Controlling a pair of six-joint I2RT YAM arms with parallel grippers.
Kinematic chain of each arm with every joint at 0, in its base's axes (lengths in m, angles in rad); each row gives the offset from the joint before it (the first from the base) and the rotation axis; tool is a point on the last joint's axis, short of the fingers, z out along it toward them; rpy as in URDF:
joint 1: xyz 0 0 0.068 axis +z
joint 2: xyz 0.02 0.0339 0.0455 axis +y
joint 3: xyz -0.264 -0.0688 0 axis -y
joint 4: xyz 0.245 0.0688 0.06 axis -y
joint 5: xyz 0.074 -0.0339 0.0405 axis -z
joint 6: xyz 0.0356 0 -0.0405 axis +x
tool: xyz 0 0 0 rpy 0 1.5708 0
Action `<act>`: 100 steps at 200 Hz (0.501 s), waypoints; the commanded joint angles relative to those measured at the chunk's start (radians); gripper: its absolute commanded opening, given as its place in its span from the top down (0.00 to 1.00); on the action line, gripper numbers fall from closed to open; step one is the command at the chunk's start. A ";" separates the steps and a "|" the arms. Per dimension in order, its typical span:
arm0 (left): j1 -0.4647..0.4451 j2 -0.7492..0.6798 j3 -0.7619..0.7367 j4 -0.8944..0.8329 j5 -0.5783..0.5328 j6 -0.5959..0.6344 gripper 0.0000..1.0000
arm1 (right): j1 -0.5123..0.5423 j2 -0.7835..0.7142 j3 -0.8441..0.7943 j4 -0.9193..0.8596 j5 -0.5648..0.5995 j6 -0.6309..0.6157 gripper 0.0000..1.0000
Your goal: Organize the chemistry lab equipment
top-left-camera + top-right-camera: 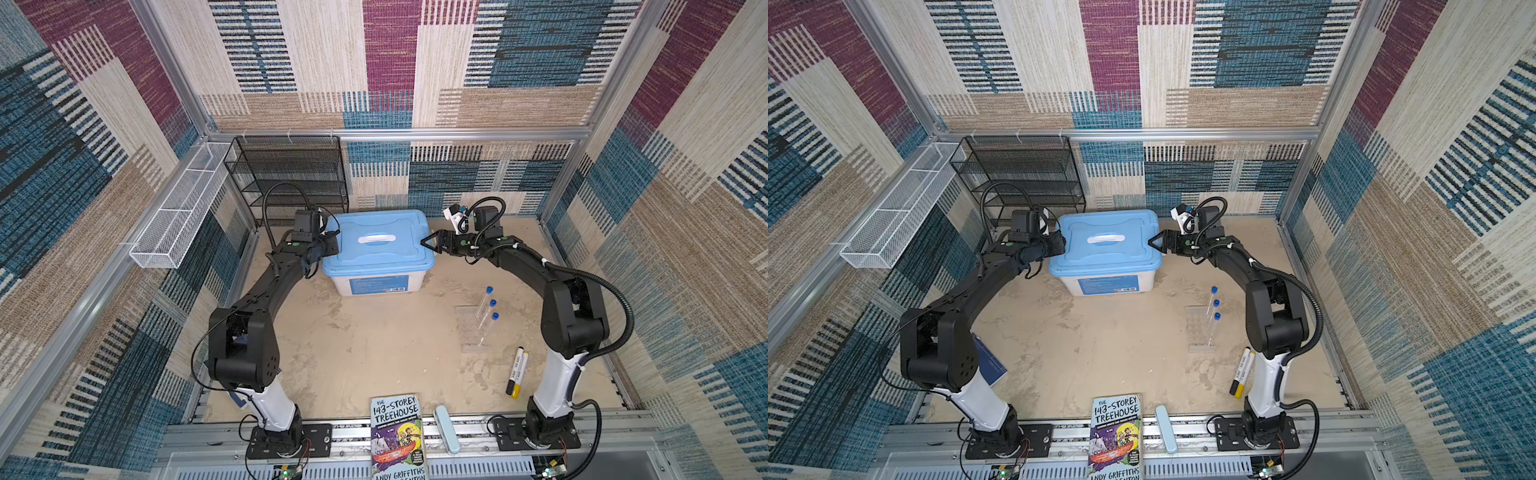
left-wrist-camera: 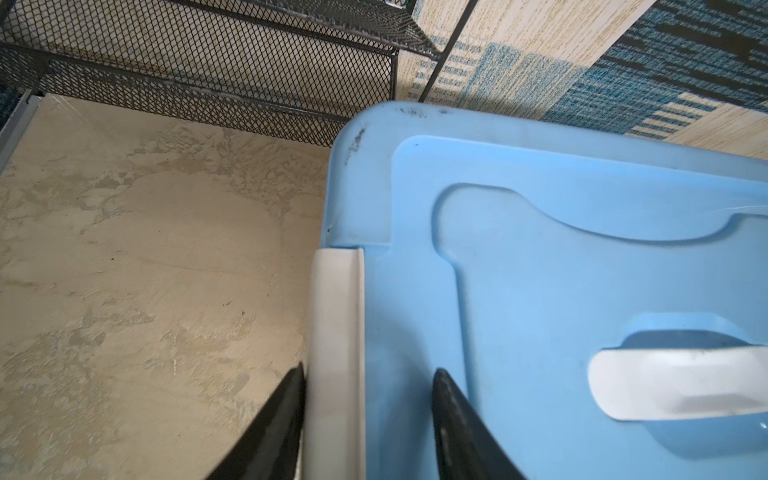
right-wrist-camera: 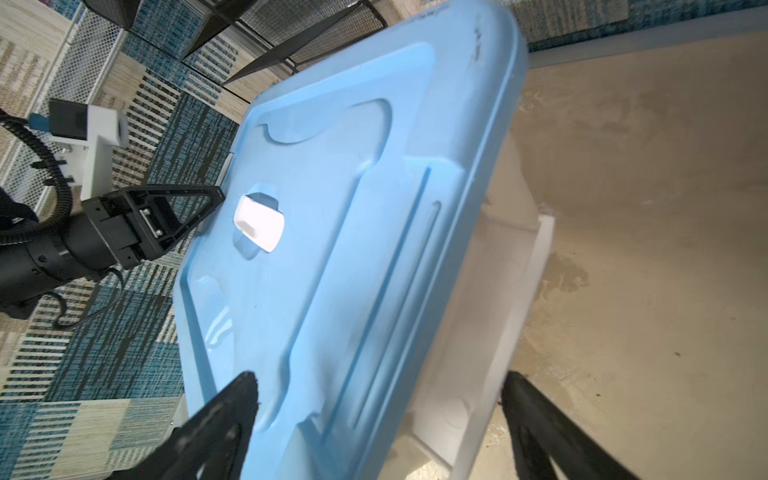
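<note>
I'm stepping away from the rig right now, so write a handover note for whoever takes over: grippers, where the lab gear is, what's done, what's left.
Left gripper: jaws part shut, straddling the white latch on the left edge of the blue lid.
Right gripper: jaws open wide over the lid's right edge.
Lab gear: three blue-capped tubes in the clear rack, front-right of the bin. No other lab gear in view; bin contents hidden.
Done: tubes racked, lid on the bin.
Left: probably the side latches; I cannot tell if they are fastened.

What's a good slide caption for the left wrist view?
Left gripper, jaws straddling the white latch on the blue lid, black mesh shelf beyond.
</note>
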 commanded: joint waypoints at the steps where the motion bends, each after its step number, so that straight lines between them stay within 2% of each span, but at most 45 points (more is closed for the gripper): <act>1: -0.004 0.014 -0.012 -0.138 0.067 -0.016 0.50 | 0.005 -0.019 -0.010 0.068 -0.033 0.018 0.12; 64: -0.009 0.016 -0.019 -0.126 0.080 -0.024 0.50 | 0.008 0.065 0.010 0.091 -0.105 0.075 0.11; 80: -0.012 0.015 -0.022 -0.126 0.082 -0.024 0.50 | 0.011 0.060 0.010 0.102 -0.108 0.075 0.11; 100: -0.012 0.014 -0.024 -0.127 0.080 -0.023 0.50 | 0.012 0.040 0.009 0.088 -0.071 0.053 0.16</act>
